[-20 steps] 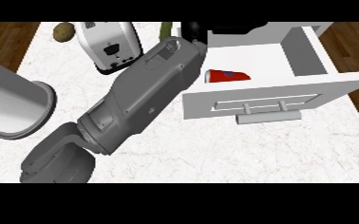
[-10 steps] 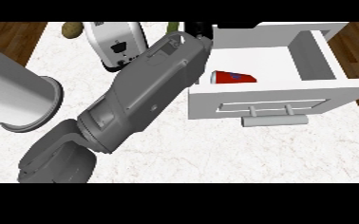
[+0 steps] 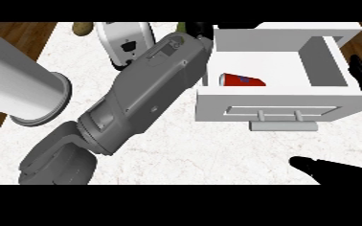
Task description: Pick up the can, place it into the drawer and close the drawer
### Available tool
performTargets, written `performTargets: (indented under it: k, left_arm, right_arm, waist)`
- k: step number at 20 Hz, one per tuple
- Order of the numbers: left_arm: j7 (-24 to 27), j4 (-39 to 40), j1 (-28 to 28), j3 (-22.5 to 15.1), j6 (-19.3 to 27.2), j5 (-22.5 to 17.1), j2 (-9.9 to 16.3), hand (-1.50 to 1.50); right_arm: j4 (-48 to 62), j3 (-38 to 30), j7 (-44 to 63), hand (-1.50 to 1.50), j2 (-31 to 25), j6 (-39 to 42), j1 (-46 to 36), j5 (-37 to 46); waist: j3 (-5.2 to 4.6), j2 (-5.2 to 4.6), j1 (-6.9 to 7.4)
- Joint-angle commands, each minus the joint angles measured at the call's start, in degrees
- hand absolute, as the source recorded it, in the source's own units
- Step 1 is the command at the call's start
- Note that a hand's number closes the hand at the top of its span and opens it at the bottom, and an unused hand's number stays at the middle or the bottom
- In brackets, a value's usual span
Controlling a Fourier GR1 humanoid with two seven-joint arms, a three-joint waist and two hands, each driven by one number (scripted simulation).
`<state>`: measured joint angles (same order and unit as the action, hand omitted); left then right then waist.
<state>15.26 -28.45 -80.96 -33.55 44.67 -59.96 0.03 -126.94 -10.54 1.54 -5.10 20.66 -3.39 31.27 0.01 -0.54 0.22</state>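
Note:
The red can (image 3: 244,80) lies on its side inside the open white drawer (image 3: 325,67), close behind the drawer's front panel and its handle (image 3: 279,117). My left forearm (image 3: 148,91) runs from the lower left up to the drawer's left wall. Only a black bit of my left hand (image 3: 197,29) shows beyond the wrist, at the drawer's back left corner, apart from the can. Part of my right hand (image 3: 329,170) shows at the lower right edge, in front of the drawer and clear of it.
A white appliance (image 3: 126,40) stands left of the forearm at the back. A large grey cylinder (image 3: 28,91) lies at the left edge. A brown item (image 3: 83,28) and a green one (image 3: 182,27) sit at the back. A black shape (image 3: 354,64) shows at the right edge.
The drawer and can now sit lower and further right in the view. My right hand has come into view at the lower right. The can stays in the drawer.

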Motion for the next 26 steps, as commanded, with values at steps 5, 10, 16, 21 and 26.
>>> performTargets:
  k: [5,10,16,21,26]
  left_arm:
    - [-4.7,-4.0,1.4,0.3,1.2,2.5,3.0,-1.5]
    - [-6.3,-5.2,1.4,0.0,3.2,4.4,4.1,-1.5]
    - [-7.6,-11.2,6.7,-0.6,2.5,5.9,8.4,-1.5]
    - [-11.5,-15.9,7.7,-0.4,2.9,7.7,12.6,-1.5]
    - [-17.0,-19.9,7.7,-0.4,3.7,8.8,17.3,-1.5]
  right_arm:
    - [16.7,5.9,-4.7,-1.5,-2.9,-7.3,-10.5,14.5]
    - [28.6,8.6,-5.6,-1.5,-4.9,-9.5,-19.0,21.3]
    - [42.8,12.7,-5.8,-1.5,-5.2,-15.2,-25.2,31.4]
    - [56.7,12.2,-6.7,-1.5,-3.0,-23.4,-30.1,35.2]
    - [70.2,10.7,-6.3,-1.5,-1.4,-32.4,-34.2,38.9]
  waist:
    - [0.0,0.55,1.04]
    - [-0.01,0.5,1.51]
    - [-0.04,0.59,2.6]
    - [0.01,0.48,1.77]
    - [0.03,0.49,2.24]
